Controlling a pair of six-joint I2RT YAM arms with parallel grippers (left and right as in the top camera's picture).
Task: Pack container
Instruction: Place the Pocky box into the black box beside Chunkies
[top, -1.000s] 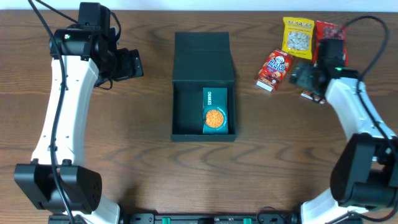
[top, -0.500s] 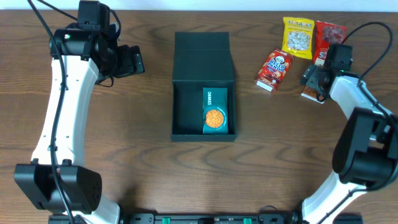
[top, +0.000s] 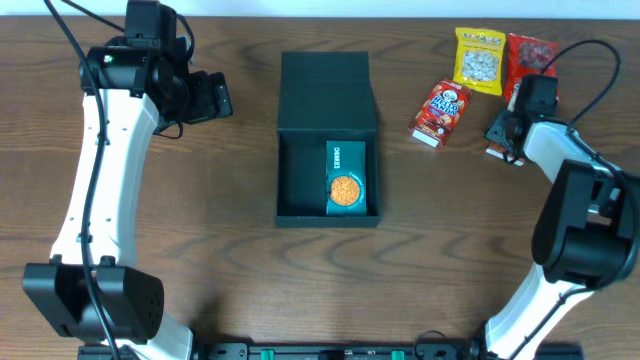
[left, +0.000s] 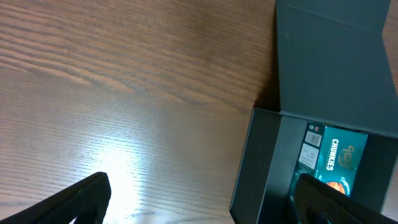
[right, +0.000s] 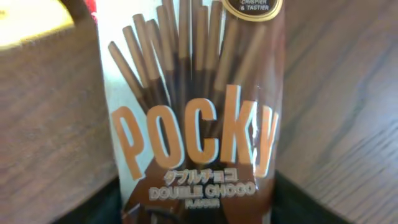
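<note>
The container (top: 298, 180) is a dark, shallow box at the table's middle, with its flap lid (top: 327, 95) open toward the back. A teal cookie box (top: 346, 178) lies inside on the right; it also shows in the left wrist view (left: 333, 155). My left gripper (top: 215, 98) is open and empty, above bare wood left of the container's wall (left: 249, 162), with its fingers wide apart (left: 205, 205). My right gripper (top: 508, 135) is low over a brown Pocky packet (right: 193, 93) that lies on the table (top: 497, 152). Its open fingers (right: 193, 214) sit on either side of the packet.
A red snack packet (top: 441, 112) lies right of the lid. A yellow packet (top: 479, 60) and a red packet (top: 525, 55) lie at the back right, close to the Pocky packet. The right arm's cable loops above them.
My right gripper has moved down toward the Pocky packet. My left gripper shifted slightly. The container has not moved.
</note>
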